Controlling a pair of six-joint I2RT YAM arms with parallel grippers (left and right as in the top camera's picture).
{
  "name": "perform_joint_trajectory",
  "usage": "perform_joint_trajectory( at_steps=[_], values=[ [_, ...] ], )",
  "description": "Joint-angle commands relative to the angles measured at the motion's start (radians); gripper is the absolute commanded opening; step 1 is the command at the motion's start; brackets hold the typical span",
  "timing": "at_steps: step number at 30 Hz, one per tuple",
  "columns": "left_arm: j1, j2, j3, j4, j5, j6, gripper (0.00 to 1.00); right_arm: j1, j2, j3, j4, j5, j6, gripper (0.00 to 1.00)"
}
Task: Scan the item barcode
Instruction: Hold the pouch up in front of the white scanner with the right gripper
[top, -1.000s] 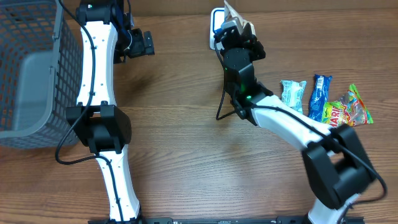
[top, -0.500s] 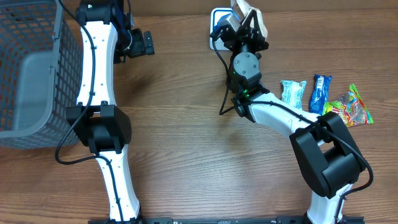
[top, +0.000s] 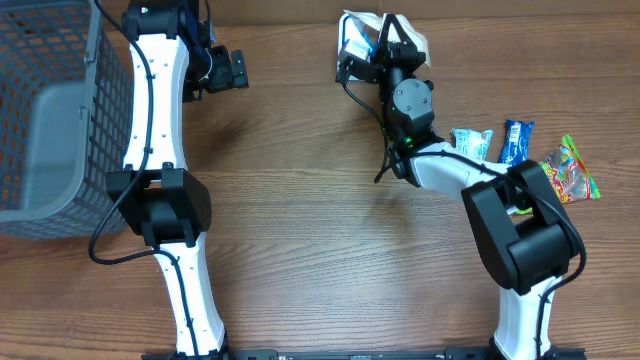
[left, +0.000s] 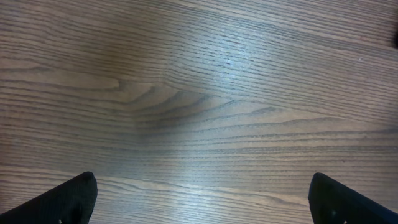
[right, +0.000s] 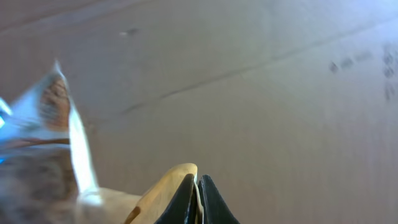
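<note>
A brown wood-grain table (top: 300, 200) fills the overhead view, with a grey lattice plastic basket (top: 95, 60) at its left edge. At the far edge sits a white device with a blue face (top: 352, 40). Three snacks lie in a row at the right: a pale blue wrapper (top: 470, 146), a dark blue wrapper (top: 512, 142) and a multicoloured sweets bag (top: 570, 172). Through the right wrist camera the background is a plain brown cardboard wall (right: 280, 93) with a crease and faint print.

The right gripper (right: 196, 190) is pinched fully together on the thin edge of a tan and white foil snack packet (right: 158, 202). It holds the packet up at the far edge of the table, just beside the white device; whether the two touch cannot be told. The left gripper (top: 232, 70) hangs over bare wood with its fingers spread wide and nothing between them.

Against a second ago, the right arm has swung its elbow toward the far edge, and it now covers the left side of the sweets bag. Its wrist has turned, carrying the packet across the white device. The left arm, the basket and the three snacks lie as before.
</note>
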Motion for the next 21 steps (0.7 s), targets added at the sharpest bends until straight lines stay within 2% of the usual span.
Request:
perform_joint_trajectory(
  at_steps=[1,5,21],
  values=[
    [-0.008,0.002,-0.008,0.001,0.007,0.019,1.00,-0.006,0.005,0.020,0.036,-0.095,-0.080,0.04],
    [-0.008,0.002,-0.008,0.001,0.006,0.019,1.00,-0.006,0.005,0.047,0.088,-0.095,-0.080,0.04],
    [-0.008,0.002,-0.008,0.001,0.007,0.019,1.00,-0.006,0.005,0.093,0.080,-0.173,-0.076,0.04]
  ],
)
